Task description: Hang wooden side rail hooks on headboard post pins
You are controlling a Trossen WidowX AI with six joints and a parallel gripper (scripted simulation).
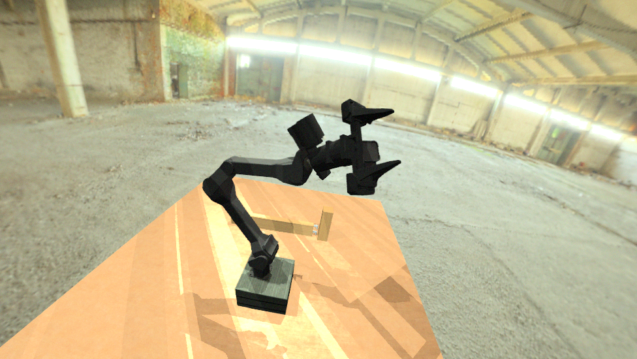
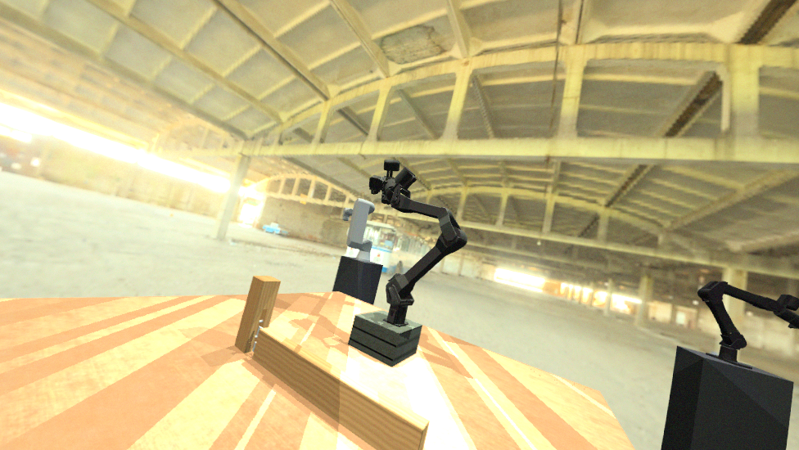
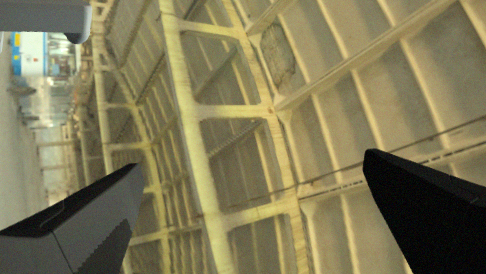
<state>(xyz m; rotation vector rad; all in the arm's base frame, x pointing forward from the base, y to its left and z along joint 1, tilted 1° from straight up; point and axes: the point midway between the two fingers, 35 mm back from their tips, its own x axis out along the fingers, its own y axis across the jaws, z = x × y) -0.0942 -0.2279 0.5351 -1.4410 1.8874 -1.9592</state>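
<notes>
The wooden side rail [image 1: 285, 225] [image 2: 335, 393] stands on its narrow edge along the table, its far end low at the table; the arm partly covers it in the top view. The upright headboard post [image 1: 326, 223] [image 2: 260, 304] stands at its other end. The steel hooks [image 1: 315, 229] [image 2: 257, 336] show in the narrow gap between rail end and post, by the post's slot. The pins are too small or hidden, so I cannot tell whether the hooks sit on them. My gripper [image 1: 396, 136] [image 3: 254, 167] is wide open and empty, high above the table and well away from rail and post.
The table [image 1: 156, 276] [image 2: 139, 402] carries my arm's dark base block [image 1: 264, 285] [image 2: 385, 338], close to the rail. Behind the table in the exterior view, a grey arm [image 2: 359, 226] stands on a dark pedestal [image 2: 358, 278]. Another black arm [image 2: 721, 316] stands at the right.
</notes>
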